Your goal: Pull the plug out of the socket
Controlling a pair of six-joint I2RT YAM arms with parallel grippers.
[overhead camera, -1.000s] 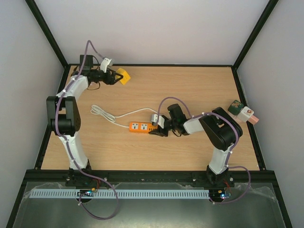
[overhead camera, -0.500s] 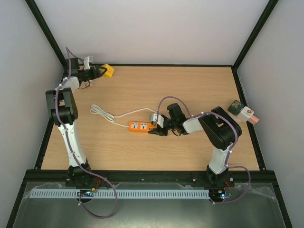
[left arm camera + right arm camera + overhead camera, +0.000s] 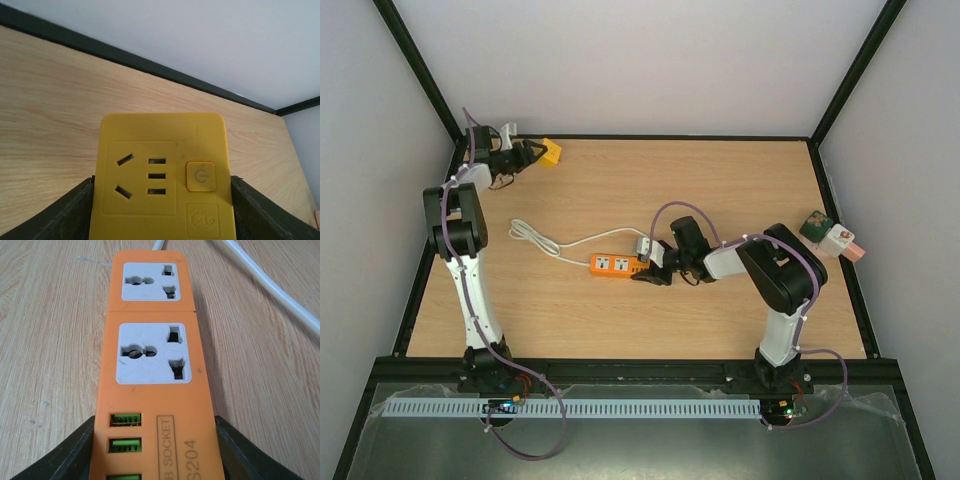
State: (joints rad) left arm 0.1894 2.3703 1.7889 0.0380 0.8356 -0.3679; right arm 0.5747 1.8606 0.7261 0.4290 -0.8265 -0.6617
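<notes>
matt wood-grain tabletop [image 3: 720, 190], light scuffs. orange power strip [image 3: 150, 407]: smooth moulded plastic, slight sheen, white socket faces grubby. yellow adapter [image 3: 162, 135]: smooth matt plastic. white cable [image 3: 260, 280]: smooth, faintly glossy sheath.

Wooden table [image 3: 720, 180], green block [image 3: 815, 225] just beside white-and-pink block [image 3: 840, 241]

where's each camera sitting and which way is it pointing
Top external: above and behind the arm bases, looking down on the table; both arms show whole, left gripper in the far left corner, right gripper mid-table.
Left wrist: on the left wrist, facing the back wall; its fingers flank the yellow adapter.
Right wrist: on the right wrist, looking along the orange power strip; its fingers flank the near end.
Shared: the top view also shows adapter and strip.
</notes>
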